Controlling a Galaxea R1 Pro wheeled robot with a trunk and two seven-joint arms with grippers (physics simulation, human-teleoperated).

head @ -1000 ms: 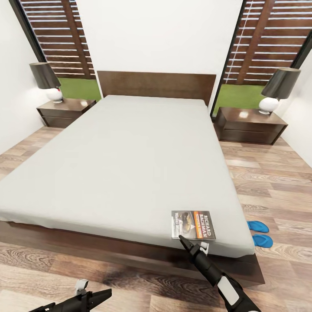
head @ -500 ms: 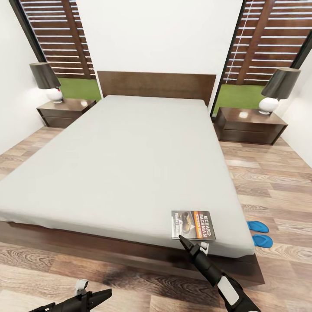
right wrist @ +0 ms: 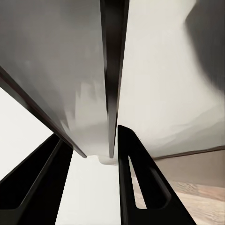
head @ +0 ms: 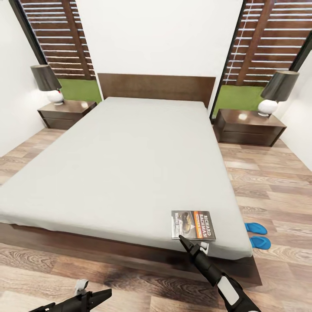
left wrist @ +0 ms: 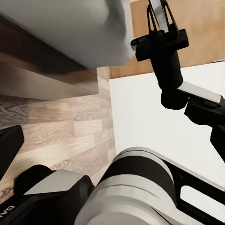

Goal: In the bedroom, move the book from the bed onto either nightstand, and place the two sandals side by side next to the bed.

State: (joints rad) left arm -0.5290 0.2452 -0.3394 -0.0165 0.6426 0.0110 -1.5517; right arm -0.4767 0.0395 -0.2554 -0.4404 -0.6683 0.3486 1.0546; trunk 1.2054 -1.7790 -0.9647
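Observation:
The book [head: 193, 225], dark with an orange band, is held up over the near right corner of the bed's [head: 125, 164] grey mattress. My right gripper [head: 185, 241] is at the book's near edge and shut on it. In the right wrist view a thin dark edge of the book [right wrist: 112, 84] runs between the black fingers [right wrist: 140, 183]. The two blue sandals [head: 258, 234] lie close together on the floor by the bed's right side. One nightstand [head: 66, 113] stands left of the headboard, the other nightstand [head: 250, 125] right of it. My left gripper [head: 102, 295] hangs open low over the floor, in front of the bed.
Each nightstand carries a lamp [head: 274, 93] with a dark shade, the left lamp [head: 47, 82] near the wall. Wood-plank floor [head: 277, 182] runs along the bed's right side between the sandals and the right nightstand. The bed's dark frame [head: 130, 253] juts out below the mattress.
The whole head view has shifted slightly, so the camera moved. The book and my right gripper keep their place together in the picture. The left arm looks the same.

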